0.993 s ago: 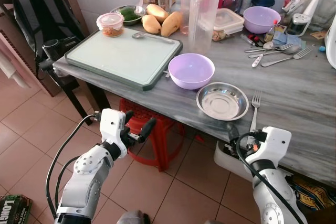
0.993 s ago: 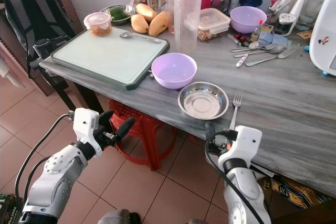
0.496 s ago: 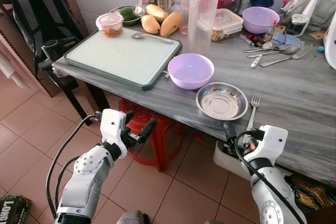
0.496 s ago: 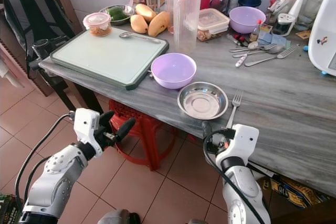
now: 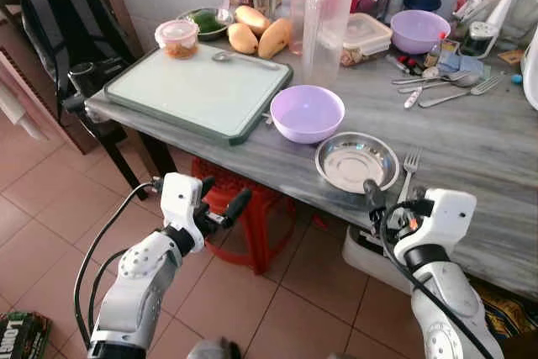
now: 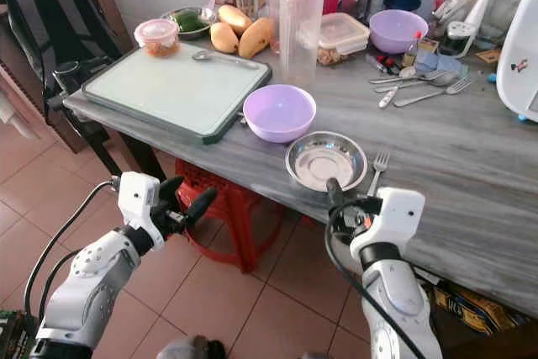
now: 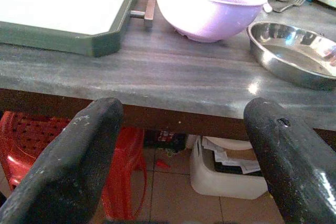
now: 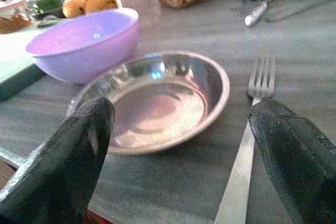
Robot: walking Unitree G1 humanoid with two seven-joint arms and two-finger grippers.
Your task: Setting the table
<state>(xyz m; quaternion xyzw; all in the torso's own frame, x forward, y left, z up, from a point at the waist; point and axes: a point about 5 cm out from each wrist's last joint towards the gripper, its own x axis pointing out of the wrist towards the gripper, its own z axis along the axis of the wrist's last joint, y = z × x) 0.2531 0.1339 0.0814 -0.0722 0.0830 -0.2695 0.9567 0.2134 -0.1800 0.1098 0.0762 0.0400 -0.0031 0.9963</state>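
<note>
Currently we are listing one place partly laid on the grey table (image 5: pixel 471 157), taking the steel dish (image 5: pixel 356 161) as our landmark.

Item: steel dish, standing near the table's front edge. Item: fork (image 5: pixel 408 171), lying just beside the dish on its right, tines pointing away from us, handle reaching toward the edge. Item: purple bowl (image 5: pixel 307 113), just behind and left of the dish, close but whether touching we cannot tell. We are judging these three as laid.

Left to do, as we are judging it: spare forks and spoons (image 5: pixel 441 83) are lying well behind the dish to the right; a second purple bowl (image 5: pixel 419 30) is sitting farther back among jars.

Item: right gripper (image 8: pixel 181 166), hovering at the table edge just in front of the dish, fingers spread wide, holding nothing; one finger is lining up before the dish, the other before the fork handle. Item: left gripper (image 5: pixel 220 197), hanging below the edge well left of the dish, fingers apart and empty.

Room: bare tabletop is lying right of the fork. Left of the dish, the green cutting board (image 5: pixel 197 90) is filling the surface. Behind the bowl, a tall bottle (image 5: pixel 324 23) is crowding any reach.
</note>
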